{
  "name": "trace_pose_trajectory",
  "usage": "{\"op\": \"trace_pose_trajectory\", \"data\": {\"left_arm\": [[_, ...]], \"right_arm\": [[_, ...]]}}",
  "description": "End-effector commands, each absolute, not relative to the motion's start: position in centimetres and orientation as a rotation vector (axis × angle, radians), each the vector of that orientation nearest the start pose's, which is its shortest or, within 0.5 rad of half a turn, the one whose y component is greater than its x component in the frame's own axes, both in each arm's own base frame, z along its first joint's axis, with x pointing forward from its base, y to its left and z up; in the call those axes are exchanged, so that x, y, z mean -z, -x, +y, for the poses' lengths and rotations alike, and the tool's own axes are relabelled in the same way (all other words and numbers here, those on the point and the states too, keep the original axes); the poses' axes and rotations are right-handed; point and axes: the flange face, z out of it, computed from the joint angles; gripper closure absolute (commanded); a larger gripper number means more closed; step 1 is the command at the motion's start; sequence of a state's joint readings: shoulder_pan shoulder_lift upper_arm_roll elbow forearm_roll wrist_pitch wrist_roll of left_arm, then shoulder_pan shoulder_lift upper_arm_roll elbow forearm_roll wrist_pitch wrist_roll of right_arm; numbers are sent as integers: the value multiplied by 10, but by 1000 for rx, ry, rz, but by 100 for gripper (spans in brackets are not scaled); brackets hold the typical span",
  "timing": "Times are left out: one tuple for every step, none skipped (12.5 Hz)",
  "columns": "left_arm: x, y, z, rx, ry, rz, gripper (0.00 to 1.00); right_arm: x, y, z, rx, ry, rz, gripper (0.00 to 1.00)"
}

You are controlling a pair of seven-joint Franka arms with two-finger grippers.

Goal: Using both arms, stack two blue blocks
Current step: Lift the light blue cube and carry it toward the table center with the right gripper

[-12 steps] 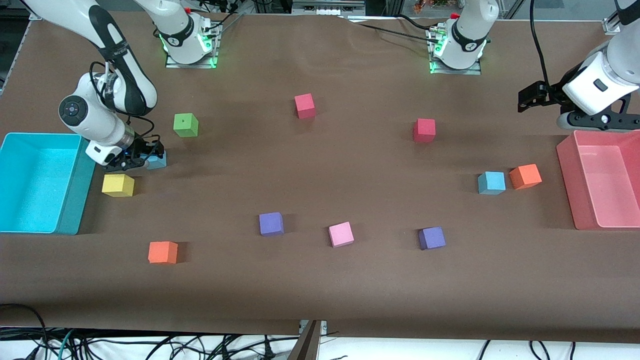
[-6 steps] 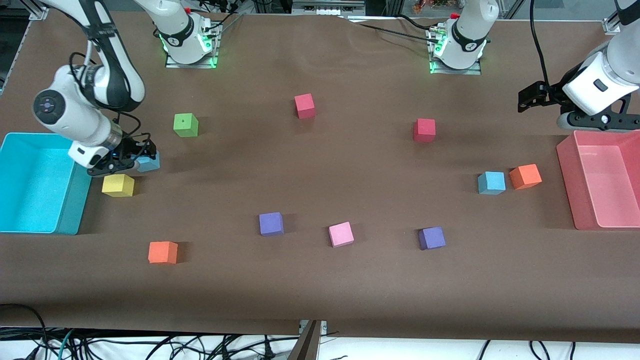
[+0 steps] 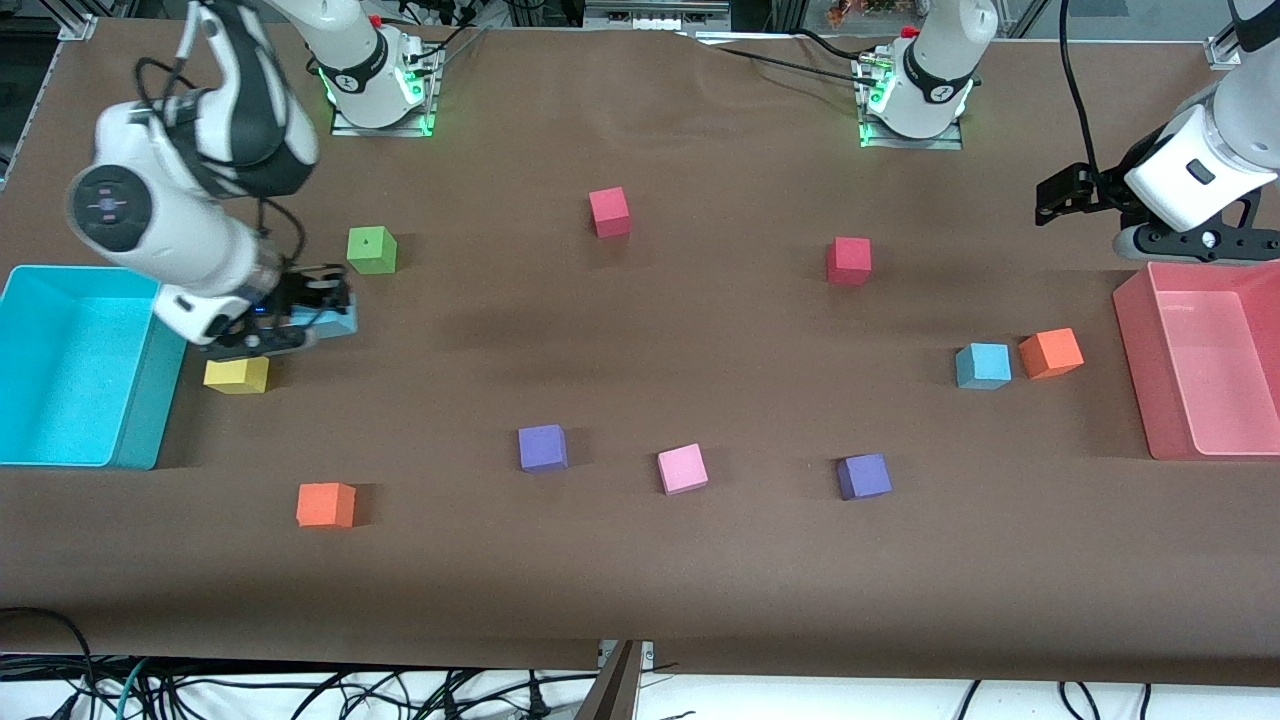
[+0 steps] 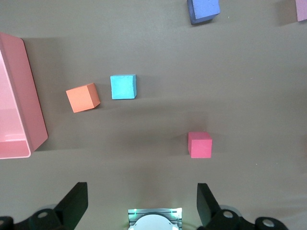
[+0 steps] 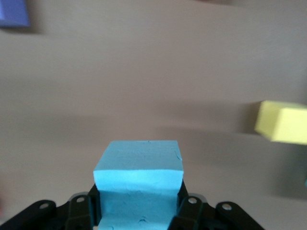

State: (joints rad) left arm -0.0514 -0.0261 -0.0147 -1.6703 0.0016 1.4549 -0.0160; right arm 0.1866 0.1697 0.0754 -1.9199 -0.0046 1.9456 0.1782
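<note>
Now the right gripper [image 3: 318,322] is gripping one blue block [image 5: 139,184]; its partner block [image 3: 983,365] is sitting toward the left arm's end, nearer the spread, empty left gripper [image 4: 142,203].

Block [image 3: 983,365] just beside another cube [image 3: 1050,353].

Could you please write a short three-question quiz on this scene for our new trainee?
1. True or false: the right gripper is shut on a blue block.
2. Which cube sits beside the other blue block on the table? A) green B) orange C) yellow
3. Fill in: the left gripper waits, open, near the ____ bin.

Key: 1 true; 2 B, the orange cube; 3 pink.
</note>
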Motion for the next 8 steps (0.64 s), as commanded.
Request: {"op": "trace_pose_trajectory", "data": {"left_arm": [[-592, -529, -34, -274, 3124, 67, 0], [-590, -529, -26, -277, 3127, 46, 0], [-593, -528, -23, -267, 3127, 39, 0], [-591, -529, -23, -272, 3127, 41, 0], [-591, -528, -22, -272, 3127, 36, 0], [-590, -529, -22, -272, 3127, 34, 0], [-586, -530, -22, -267, 3128, 34, 0], [-579, -532, -22, -258, 3130, 33, 0]], "right_arm": [[-366, -570, 246, -279, 3165, 60, 71], [-355, -571, 283, -269, 3158, 102, 71], [-343, -572, 319, -263, 3136, 129, 71], [-332, -574, 351, -235, 3093, 140, 71], [-319, -574, 383, -195, 3059, 135, 71], [-307, -574, 415, -159, 3031, 182, 71], [-292, -572, 440, -135, 3016, 225, 71], [-278, -571, 457, -126, 3003, 243, 71]]}}
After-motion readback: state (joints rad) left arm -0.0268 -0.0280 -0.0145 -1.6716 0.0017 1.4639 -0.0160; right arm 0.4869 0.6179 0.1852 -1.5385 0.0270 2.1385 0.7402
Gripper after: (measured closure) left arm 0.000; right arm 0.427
